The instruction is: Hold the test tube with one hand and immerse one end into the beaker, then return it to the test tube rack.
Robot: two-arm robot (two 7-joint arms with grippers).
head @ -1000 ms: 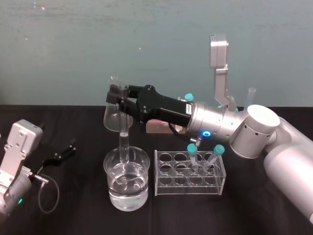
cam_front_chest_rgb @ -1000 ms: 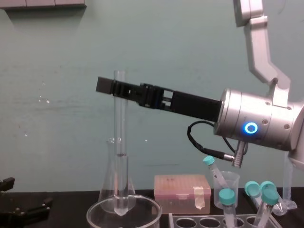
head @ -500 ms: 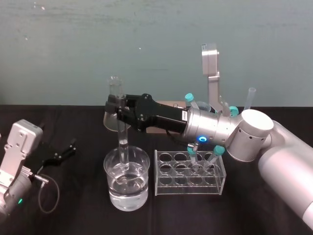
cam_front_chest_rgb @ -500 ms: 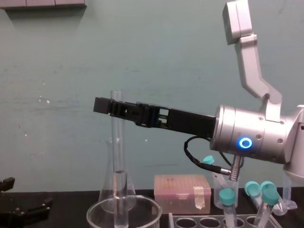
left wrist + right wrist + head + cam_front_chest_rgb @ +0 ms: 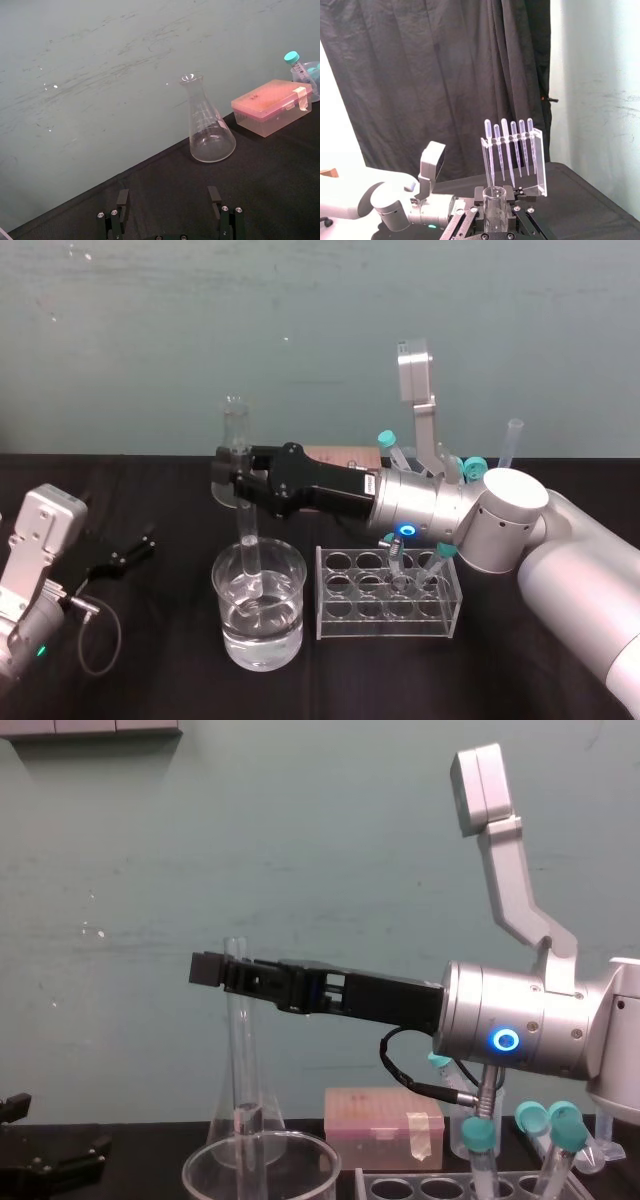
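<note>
Head view has the right gripper [image 5: 232, 476] hanging above the beaker [image 5: 290, 625], reaching in from the beaker's right with its long black fingers roughly level. They're clamped on the tube [image 5: 245, 530] just under its open top, so it's closed down to the tube's width with the glass pinched in between. That arm's wrist cam shows the same thing, with the tube's round mouth sitting snug between the two fingers. The tube stands pretty much upright and its round bottom is down inside the beaker, below the rim and at about the line of the water [image 5: 260, 635]. I honestly can't tell how far under it goes. Chest view backs this up from the side: the tube drops straight past the beaker's rim, and the gripper holds it high above the beaker. The beaker sits on the black table [image 5: 520, 660], about half full. The rack [image 5: 345, 618] is just to the beaker's right, close but not touching. Most of its holes are free, with a few teal capped tubes [image 5: 440, 552] leaning in the end far from the beaker. A flask [image 5: 222, 490] stands behind the beaker, and a pink box [image 5: 385, 1125] sits behind it and to the right. The left gripper [image 5: 130, 552] is parked low, well off to the beaker's left, fingers spread wide apart and holding nothing.
</note>
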